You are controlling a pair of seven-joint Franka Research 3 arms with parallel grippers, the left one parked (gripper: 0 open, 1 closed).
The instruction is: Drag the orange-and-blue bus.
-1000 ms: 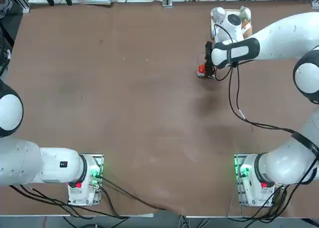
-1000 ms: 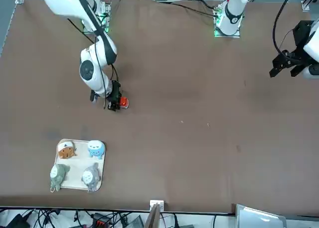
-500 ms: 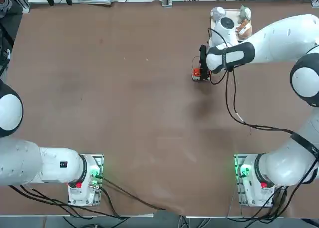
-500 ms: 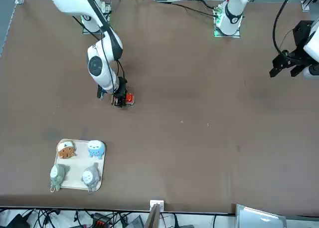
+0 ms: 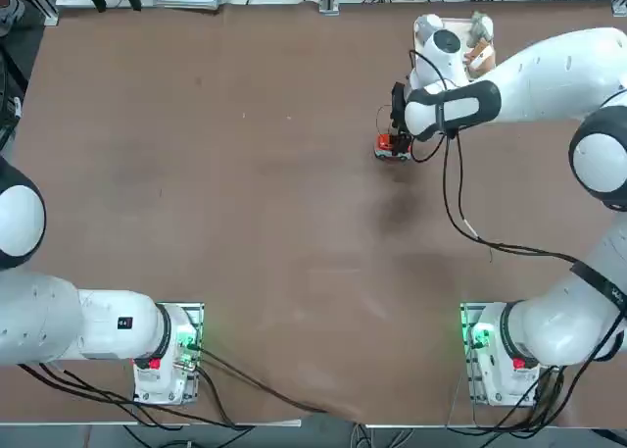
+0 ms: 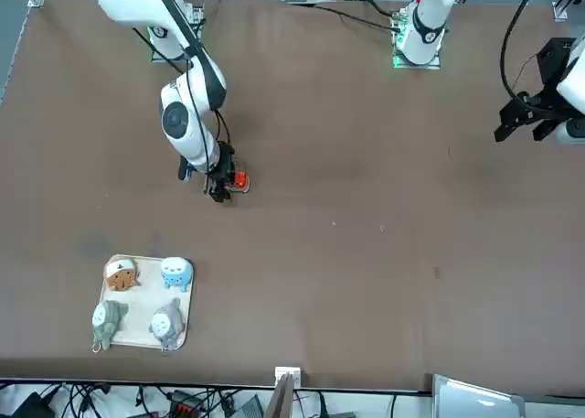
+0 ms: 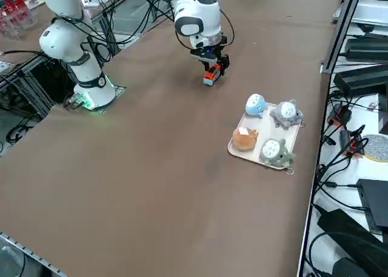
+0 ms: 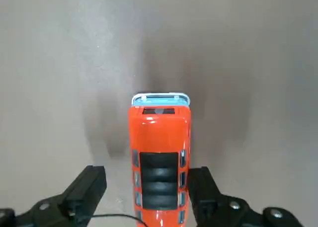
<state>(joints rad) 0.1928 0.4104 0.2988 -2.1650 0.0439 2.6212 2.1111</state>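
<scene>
**One toy bus, let go on the open table**

One small orange-and-blue bus [image 8: 160, 160] is what we care about, and we find it standing on its wheels on the bare brown table [image 5: 245, 223], out in the open and well apart from the white tray [image 6: 139, 340] of figurines. In the overhead view the bus [image 5: 391, 148] sits just below the right arm's wrist, a little toward the table's middle from the tray's corner.

We read the right gripper [image 8: 149, 187] as released. In the wrist view its two dark fingers [image 8: 89, 187] straddle the rear half of the bus with table showing between the left pad and the bus's side, the right pad up against the other side. Nothing is pinched; the toy rests on its own weight. The gripper sits low over the table, pointing down, with the bus's blue-trimmed end poking out beyond the fingertips.

We judge the drag itself to be at or near its end: the bus is on the table, upright, and no longer gripped. What seems left, as far as we can see, is for the arm to lift straight up and clear, without clipping the bus with a finger. Whether the bus has reached any intended spot we cannot tell, since no target is marked on the table.
</scene>
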